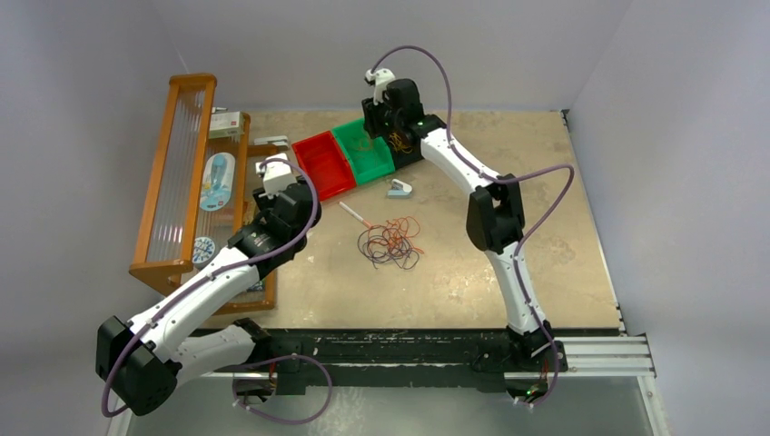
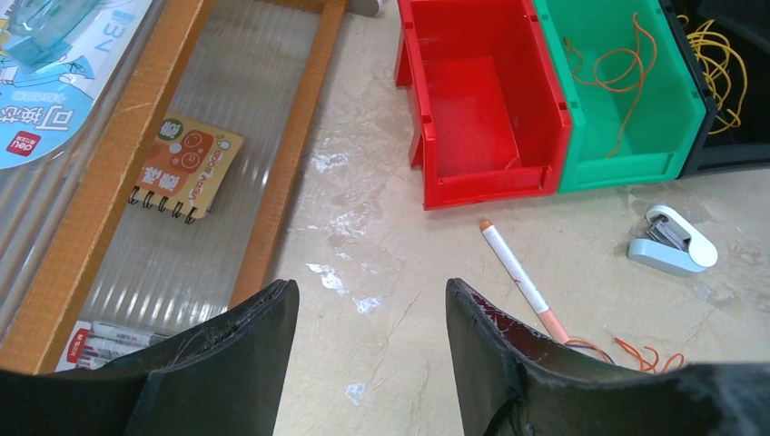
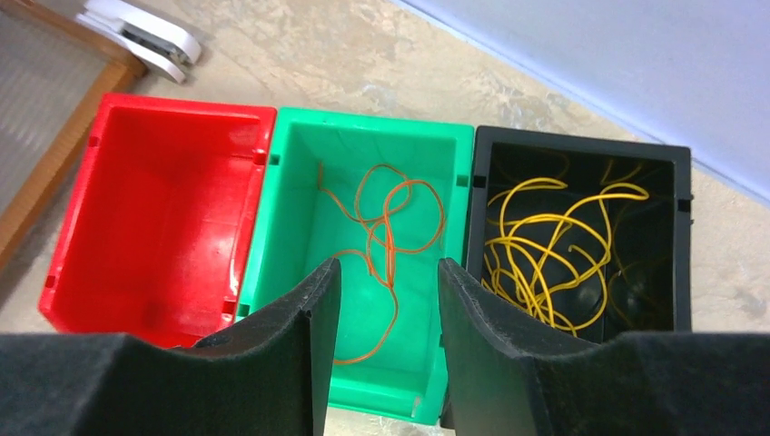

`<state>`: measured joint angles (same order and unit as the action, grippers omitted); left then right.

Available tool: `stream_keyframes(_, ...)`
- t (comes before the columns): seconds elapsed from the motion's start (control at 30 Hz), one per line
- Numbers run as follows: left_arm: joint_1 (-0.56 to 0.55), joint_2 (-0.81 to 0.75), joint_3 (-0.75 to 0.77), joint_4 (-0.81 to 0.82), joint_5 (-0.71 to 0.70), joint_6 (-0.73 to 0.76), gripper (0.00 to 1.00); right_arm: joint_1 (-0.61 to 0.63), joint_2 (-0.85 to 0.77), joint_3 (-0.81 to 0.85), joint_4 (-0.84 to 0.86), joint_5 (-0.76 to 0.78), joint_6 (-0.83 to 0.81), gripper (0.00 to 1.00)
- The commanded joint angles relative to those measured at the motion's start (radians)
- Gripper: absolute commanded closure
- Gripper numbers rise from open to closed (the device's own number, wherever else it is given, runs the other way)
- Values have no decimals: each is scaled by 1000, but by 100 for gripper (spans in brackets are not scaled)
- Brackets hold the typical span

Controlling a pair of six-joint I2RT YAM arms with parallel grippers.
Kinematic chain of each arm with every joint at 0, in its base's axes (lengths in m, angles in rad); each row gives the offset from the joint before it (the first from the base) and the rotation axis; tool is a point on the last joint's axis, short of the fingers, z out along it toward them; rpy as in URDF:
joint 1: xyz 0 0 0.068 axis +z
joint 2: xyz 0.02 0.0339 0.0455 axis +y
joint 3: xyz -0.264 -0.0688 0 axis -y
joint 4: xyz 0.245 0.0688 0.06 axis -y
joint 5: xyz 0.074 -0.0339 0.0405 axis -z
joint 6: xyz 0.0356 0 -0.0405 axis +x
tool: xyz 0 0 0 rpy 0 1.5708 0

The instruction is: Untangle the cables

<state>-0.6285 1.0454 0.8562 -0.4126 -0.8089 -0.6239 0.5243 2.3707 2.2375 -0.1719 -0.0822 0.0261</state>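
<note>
since the right pincer (image 3: pixel 389 274) hung spread and empty above the green bin (image 3: pixel 363 127), where 1 orange cable (image 3: pixel 386 227) lay, its next job was likely another strand from the tangle of cables (image 1: pixel 390 242) mid-tabletop (image 1: pixel 545 272). it should pinch 1 loose end and lift slowly. the left pincer (image 2: pixel 370 291), also released, could pin the rest. a pen (image 2: pixel 518 272) lay just beside the tangle, a stapler (image 2: pixel 674 241) near.

Beige table (image 1: pixel 545 254), pretty cluttered: red bin (image 2: pixel 490 186), green bin (image 2: pixel 626 168) and black bin (image 3: pixel 581 141) are lined up touching at the back. A stapler (image 1: pixel 399 188), pen (image 1: pixel 354 214) and tangled cables (image 1: pixel 392 241) are scattered nearer, with a wooden rack (image 1: pixel 172 163) set on the left.
</note>
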Motion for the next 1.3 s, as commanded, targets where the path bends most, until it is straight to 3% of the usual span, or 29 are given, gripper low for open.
stream_keyframes(0.0, 6, -3, 34, 37, 19, 17, 40, -1, 34, 66, -20, 22, 10, 54)
stream_keyframes(0.43, 6, -9, 29, 32, 20, 21, 40, 0, 115, 113, 10, -20, 36, 64)
stream_keyframes(0.67, 6, -12, 27, 31, 17, 21, 40, 0, 156, 123, 41, -40, 47, 86)
stream_keyframes(0.83, 6, -10, 29, 32, 18, 23, 40, 0, 180, 129, 61, -76, 66, 93)
stream_keyframes(1.13, 6, -6, 28, 32, 24, 23, 40, 2, 191, 123, 65, -99, 69, 96)
stream_keyframes(1.27, 6, -5, 30, 31, 24, 24, 40, 1, 112, 55, 111, -95, 57, 92)
